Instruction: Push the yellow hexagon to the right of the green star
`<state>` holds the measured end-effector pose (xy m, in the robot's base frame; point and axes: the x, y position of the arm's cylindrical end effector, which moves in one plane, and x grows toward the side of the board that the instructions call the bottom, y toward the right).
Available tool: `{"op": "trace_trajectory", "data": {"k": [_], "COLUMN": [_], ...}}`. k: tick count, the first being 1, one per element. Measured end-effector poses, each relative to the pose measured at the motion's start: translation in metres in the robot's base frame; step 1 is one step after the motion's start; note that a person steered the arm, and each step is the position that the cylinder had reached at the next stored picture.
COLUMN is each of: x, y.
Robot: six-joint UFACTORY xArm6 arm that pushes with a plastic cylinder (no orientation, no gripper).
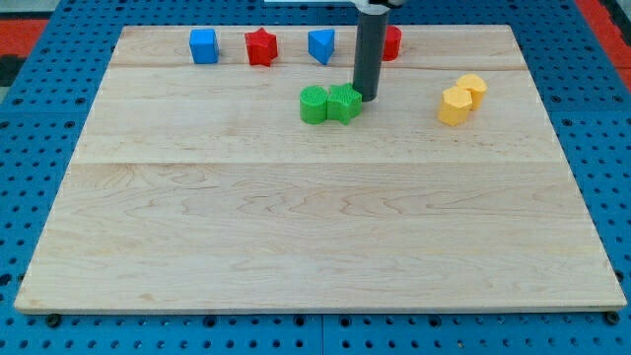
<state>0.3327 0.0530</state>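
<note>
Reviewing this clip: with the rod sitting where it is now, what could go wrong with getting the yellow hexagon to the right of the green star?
1. My tip sits against the two touching green blocks, so moving off carelessly may shift the target.
2. The two yellow blocks touch each other; pushing one could drag the other along.
3. A red block lies partly hidden behind the rod and may get clipped.

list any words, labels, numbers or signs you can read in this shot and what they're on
None: no readable text, label, brand, number or sign shows anywhere in the camera view.
The wooden board is bare wood grain.
The blocks, such as the green star, the yellow hexagon and the blue cube, have plain faces.
My tip, just right of the green star, is on an unmarked dark rod.
The blue perforated surround shows only holes.
</note>
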Motion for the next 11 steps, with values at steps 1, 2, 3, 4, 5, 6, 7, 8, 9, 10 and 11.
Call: {"op": "trace_trajectory", "data": {"k": [1, 2, 3, 4, 5, 6, 7, 8, 9, 10, 11], "x": [0.001, 0.004, 0.001, -0.025, -0.03, -0.03, -0.025, -0.021, 0.003, 0.024, 0.038], "y": [-0.018, -0.028, 0.011, 0.084, 0.135, 0.186, 0.198, 0.214, 0.214, 0.205, 0.186]}}
